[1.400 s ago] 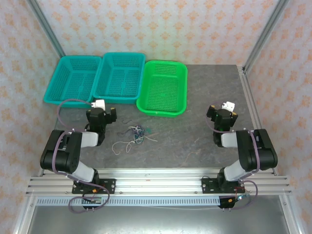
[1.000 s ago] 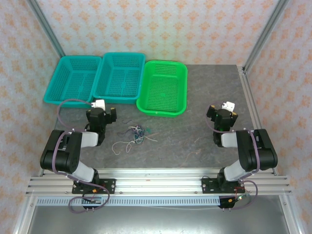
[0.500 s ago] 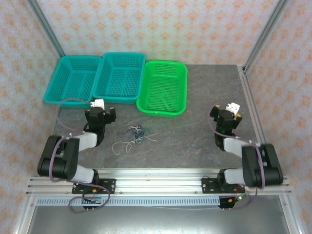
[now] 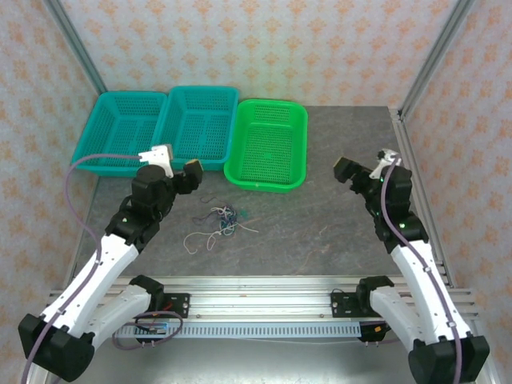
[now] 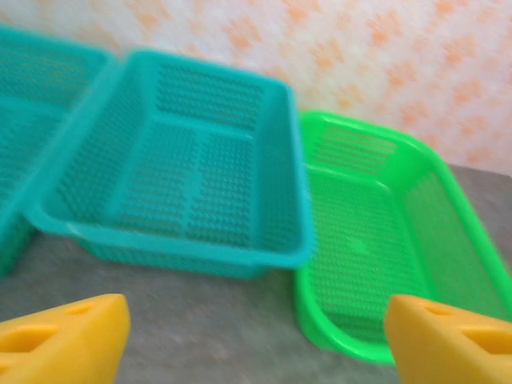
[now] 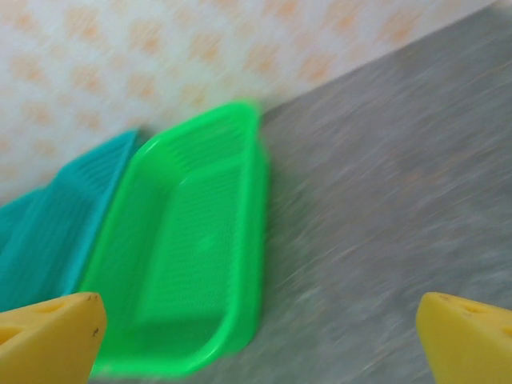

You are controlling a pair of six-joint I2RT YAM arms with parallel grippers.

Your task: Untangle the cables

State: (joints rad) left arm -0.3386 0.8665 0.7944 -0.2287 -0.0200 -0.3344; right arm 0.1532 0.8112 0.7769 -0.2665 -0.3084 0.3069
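Both arms risen, reaching forward since earlier frame. Wide open, holding nothing: left claw (image 5: 256,352), right claw (image 6: 260,348). Bunched cables (image 4: 220,220) lie on table (image 4: 320,236), just left of middle, untouched. I judge approach step; next I must lower left claw onto one loose strand.

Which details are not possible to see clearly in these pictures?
Top view: cables too small; how the strands cross is unclear.
Left wrist: fingers cut by the bottom edge; left teal basket cut by the left edge.
Right wrist: motion blur smears green basket mesh.
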